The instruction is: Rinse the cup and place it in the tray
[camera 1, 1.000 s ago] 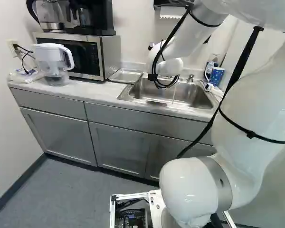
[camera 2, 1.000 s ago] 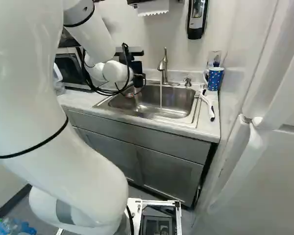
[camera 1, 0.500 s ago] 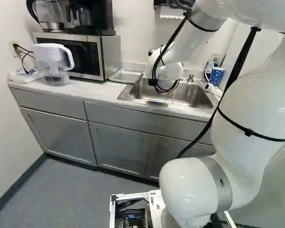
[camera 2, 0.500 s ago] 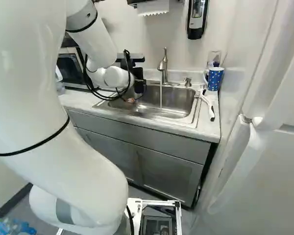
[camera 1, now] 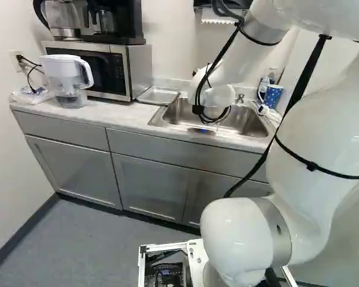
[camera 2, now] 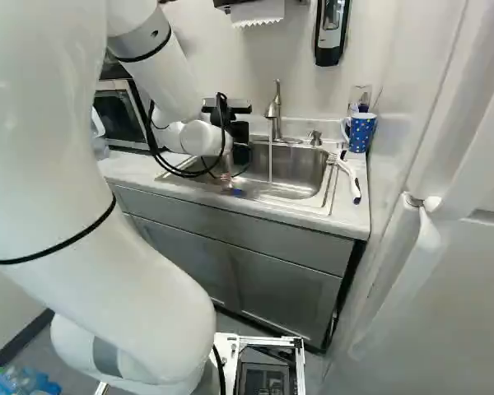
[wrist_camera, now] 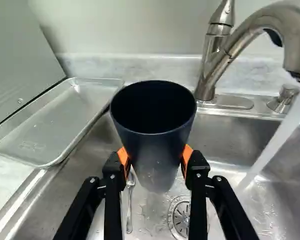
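Note:
In the right base view the gripper (camera 2: 227,175) is low over the sink, partly hidden by its own wrist and cables. The wrist view shows the gripper (wrist_camera: 156,159) shut on a dark navy cup (wrist_camera: 157,150), an orange pad against each side. The cup's mouth is open to view, its inside dark. Water (wrist_camera: 277,135) runs from the faucet (wrist_camera: 262,25) beside the cup, not touching it. A shallow metal tray (wrist_camera: 55,122) lies on the counter at the sink's other side; it also appears in the left base view.
Under the cup, the steel sink (camera 2: 300,169) holds a spoon (wrist_camera: 129,205) near the drain (wrist_camera: 181,216). A blue dotted mug (camera 2: 361,132) and a white-handled brush (camera 2: 349,177) are right of the sink. Left of the tray stand a microwave (camera 1: 116,72) and a water pitcher (camera 1: 66,81).
Over the last second the arm's wrist has first dipped, then shifted toward the right and the sink's front in the right base view, the gripper along with it. The base has stayed still.

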Controlling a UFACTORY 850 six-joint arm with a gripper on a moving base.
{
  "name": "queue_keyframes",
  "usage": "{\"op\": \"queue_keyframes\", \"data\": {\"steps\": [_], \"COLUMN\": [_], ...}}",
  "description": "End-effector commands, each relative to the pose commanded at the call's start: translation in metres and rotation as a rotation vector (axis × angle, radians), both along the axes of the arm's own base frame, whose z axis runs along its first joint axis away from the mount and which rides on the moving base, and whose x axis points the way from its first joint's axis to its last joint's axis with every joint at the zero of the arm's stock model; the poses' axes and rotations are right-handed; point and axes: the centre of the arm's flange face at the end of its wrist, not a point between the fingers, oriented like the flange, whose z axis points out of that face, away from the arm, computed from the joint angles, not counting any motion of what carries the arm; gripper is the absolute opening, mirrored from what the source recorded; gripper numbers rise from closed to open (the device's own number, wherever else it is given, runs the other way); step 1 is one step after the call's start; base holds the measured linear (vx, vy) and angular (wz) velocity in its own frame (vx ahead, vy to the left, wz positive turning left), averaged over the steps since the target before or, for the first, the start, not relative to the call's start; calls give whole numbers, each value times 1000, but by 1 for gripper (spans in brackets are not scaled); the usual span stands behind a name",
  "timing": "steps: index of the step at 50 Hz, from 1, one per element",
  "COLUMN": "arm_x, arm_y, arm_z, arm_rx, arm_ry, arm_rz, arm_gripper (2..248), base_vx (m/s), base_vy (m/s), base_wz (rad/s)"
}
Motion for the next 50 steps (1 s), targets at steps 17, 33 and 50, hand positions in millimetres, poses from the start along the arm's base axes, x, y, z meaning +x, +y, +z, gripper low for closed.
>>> {"op": "queue_keyframes", "data": {"steps": [17, 33, 50], "arm_x": [-13, -26, -42], "arm_y": [-19, -36, -53], "arm_z": [1, -1, -9], "arm_rx": [20, 47, 101], "arm_ry": [-19, 2, 87], "arm_rz": [-69, -137, -213], "arm_gripper": [121, 121, 121], "base_vx": [0, 0, 0], "base_vy": [0, 0, 0], "base_wz": [0, 0, 0]}}
